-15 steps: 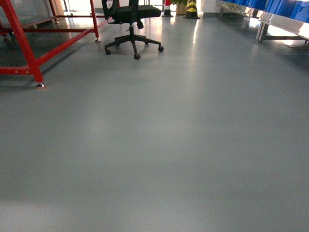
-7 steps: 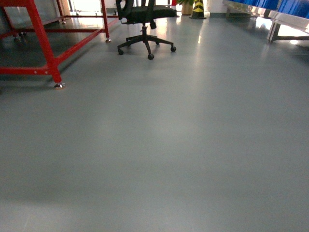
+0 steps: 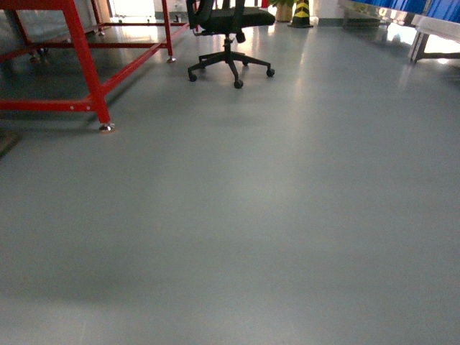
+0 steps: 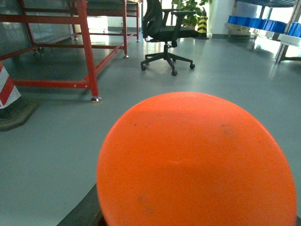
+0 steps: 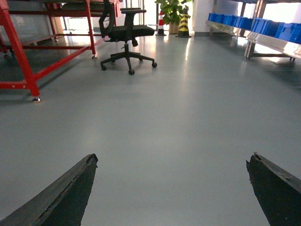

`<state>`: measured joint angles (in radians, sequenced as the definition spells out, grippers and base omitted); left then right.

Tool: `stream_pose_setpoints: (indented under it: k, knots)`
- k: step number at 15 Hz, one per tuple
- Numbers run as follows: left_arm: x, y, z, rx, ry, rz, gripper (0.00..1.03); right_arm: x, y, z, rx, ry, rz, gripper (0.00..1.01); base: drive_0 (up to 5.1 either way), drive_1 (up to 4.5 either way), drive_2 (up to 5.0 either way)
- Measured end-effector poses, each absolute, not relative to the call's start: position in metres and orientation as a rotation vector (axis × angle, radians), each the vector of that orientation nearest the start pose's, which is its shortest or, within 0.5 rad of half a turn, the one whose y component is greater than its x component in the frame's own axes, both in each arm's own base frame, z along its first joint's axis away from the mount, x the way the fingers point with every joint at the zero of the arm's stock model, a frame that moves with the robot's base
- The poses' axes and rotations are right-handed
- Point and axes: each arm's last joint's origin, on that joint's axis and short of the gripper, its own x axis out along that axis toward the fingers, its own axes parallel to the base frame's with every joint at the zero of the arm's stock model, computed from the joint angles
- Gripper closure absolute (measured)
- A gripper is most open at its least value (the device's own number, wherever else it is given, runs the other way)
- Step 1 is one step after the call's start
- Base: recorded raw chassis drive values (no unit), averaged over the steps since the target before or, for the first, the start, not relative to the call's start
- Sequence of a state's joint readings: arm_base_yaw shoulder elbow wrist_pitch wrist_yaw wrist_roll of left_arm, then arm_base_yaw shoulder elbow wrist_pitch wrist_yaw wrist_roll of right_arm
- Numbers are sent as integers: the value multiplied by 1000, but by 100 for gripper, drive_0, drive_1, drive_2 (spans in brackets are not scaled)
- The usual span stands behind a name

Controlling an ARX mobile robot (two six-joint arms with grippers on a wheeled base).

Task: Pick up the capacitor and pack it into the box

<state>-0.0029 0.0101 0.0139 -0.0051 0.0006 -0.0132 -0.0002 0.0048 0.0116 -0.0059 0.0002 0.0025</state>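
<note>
Transit over bare floor (image 3: 273, 215): right gripper (image 5: 171, 188) is held spread and empty, left gripper holds an orange disc (image 4: 195, 162); box unseen, so steady driving is advised.

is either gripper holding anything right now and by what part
The right gripper is open and empty, with only floor between its fingers. An orange rounded object fills the left wrist view; the left gripper holds it.

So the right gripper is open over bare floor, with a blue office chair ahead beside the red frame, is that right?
Nearly: the chair is black, not blue, as the right wrist view shows. The right gripper is open over bare floor, and the chair is beside the red frame.
</note>
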Motion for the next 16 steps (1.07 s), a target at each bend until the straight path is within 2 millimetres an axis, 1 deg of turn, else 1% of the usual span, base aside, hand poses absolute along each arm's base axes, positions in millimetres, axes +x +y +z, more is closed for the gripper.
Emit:
stream_pose_setpoints:
  k: [16]
  knots:
    - [97, 0, 167, -13, 2, -4, 59, 97, 0, 167, 2, -6, 0, 3, -503, 243, 243]
